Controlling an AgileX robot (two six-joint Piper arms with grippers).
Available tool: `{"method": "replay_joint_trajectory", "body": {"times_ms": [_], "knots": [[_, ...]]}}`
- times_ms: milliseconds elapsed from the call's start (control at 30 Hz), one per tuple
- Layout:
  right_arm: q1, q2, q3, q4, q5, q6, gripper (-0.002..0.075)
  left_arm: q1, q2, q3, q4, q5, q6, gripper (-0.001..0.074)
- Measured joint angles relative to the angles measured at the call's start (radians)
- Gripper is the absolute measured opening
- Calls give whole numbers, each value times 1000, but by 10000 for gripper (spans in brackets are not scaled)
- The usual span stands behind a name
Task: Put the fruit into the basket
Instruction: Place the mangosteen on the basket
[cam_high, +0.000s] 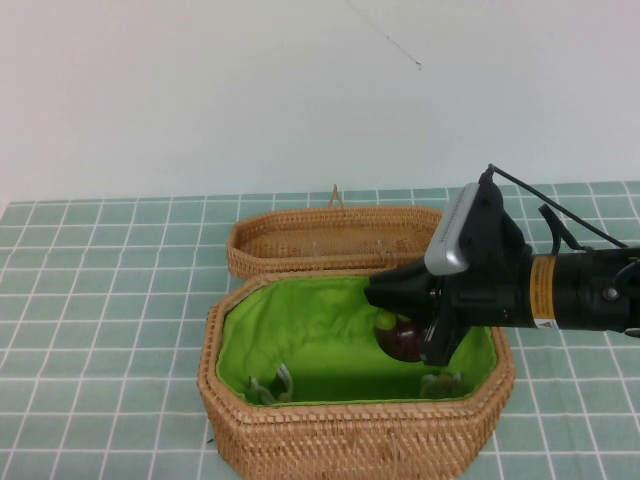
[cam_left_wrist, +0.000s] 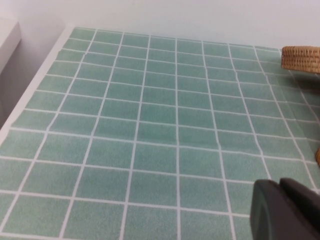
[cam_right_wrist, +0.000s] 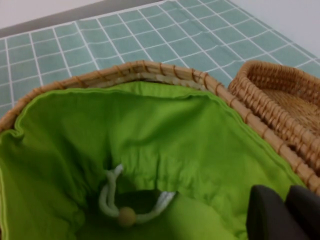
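fruit gripped by the right hand, held low inside the basket over the green lining, presumably for a short drop. left hand parked above bare tabletop; its grip cannot be told.

the basket is tan woven rattan with a bright green lining; its lid is the same tan weave. the fruit is dark maroon-brown. the tablecloth is muted green with white grid lines. the right gripper, over the basket, is black; the left gripper, over the tablecloth, is black too.
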Motion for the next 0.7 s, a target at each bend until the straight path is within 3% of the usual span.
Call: {"method": "replay_joint_trajectory", "body": {"times_ms": [200,467,700], "knots": [[0,0,0,-5,0,0,64,0,0,0,0,0,0,0],[0,0,0,-6,1,22,158,0,0,0,0,0,0,0],[-6,-38,0,-8,20,29,154,0,0,0,0,0,0,0]]}}
